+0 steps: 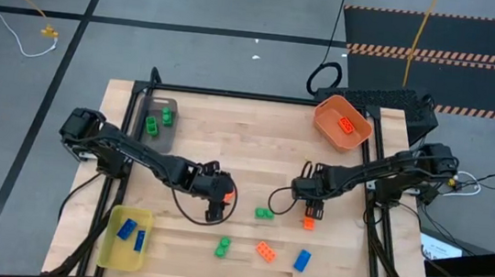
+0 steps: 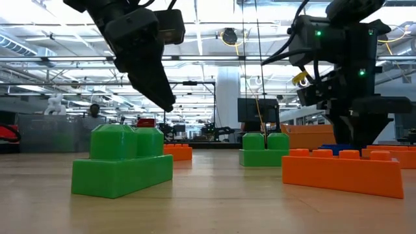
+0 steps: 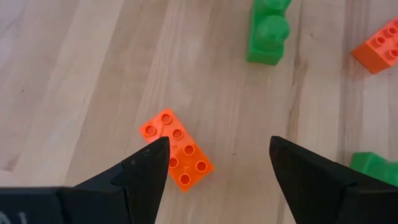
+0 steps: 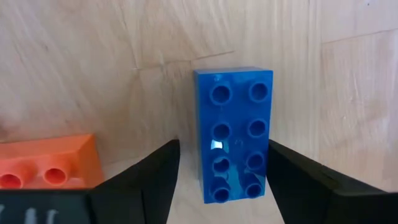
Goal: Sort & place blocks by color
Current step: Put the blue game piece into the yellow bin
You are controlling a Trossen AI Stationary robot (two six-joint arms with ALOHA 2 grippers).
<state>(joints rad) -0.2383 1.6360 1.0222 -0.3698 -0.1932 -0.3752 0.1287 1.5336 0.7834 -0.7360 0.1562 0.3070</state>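
Your right gripper stands open astride the blue block, gripping nothing, placed to close on it for the yellow bin.

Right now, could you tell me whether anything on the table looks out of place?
Nothing looks spilled or mis-sorted. Only the orange bin, at a corner of the table, sits turned askew to the edges, while the grey bin and yellow bin lie roughly square.

Bare wood between green brick and left claw.
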